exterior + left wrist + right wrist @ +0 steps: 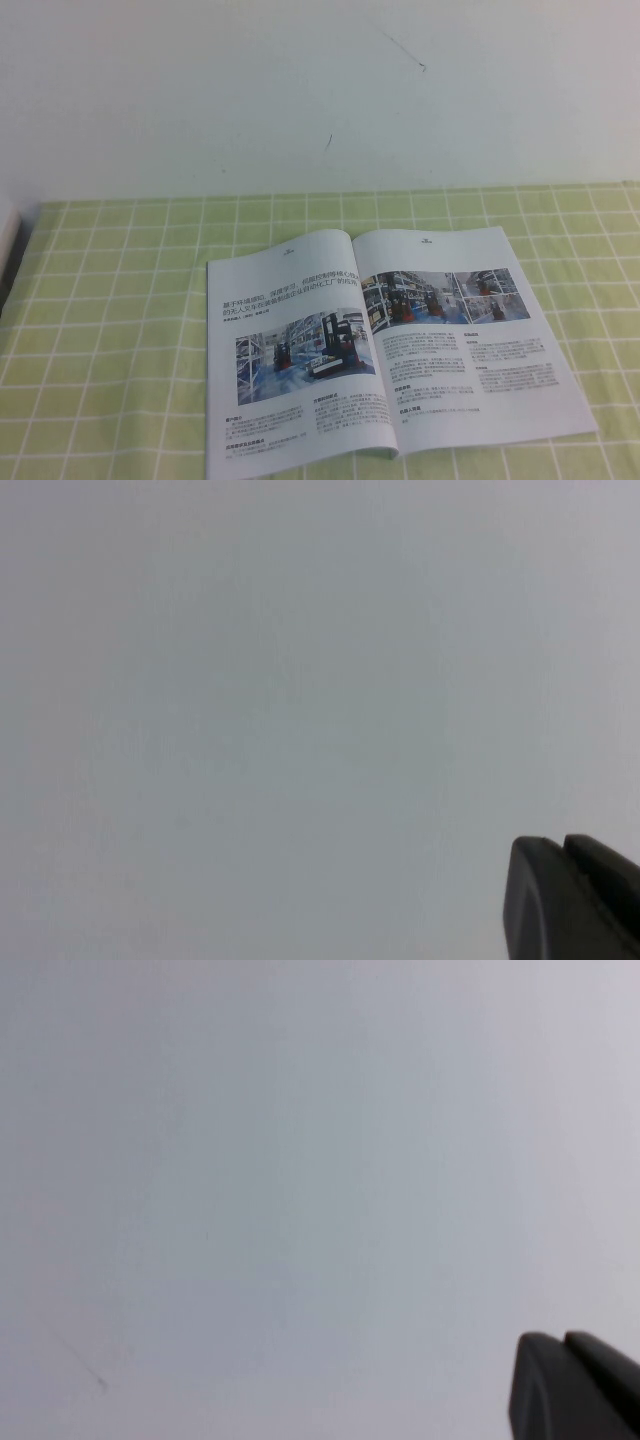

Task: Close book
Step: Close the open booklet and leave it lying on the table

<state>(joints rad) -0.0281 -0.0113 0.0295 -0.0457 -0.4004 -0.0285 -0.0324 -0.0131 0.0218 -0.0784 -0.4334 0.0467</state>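
An open magazine (385, 345) lies flat on the green checked tablecloth (120, 300), both pages face up with warehouse photos and text. Its spine runs from the back toward the front edge. Neither arm appears in the high view. In the left wrist view, my left gripper (562, 840) shows only as two dark fingertips pressed together, shut on nothing, in front of a blank white wall. My right gripper (563, 1337) looks the same in the right wrist view: shut, holding nothing, facing the wall. The magazine is in neither wrist view.
A white wall (320, 90) rises behind the table, with a few small dark marks. A dark edge and a pale object (6, 245) sit at the table's far left. Tablecloth stretches left and behind the magazine.
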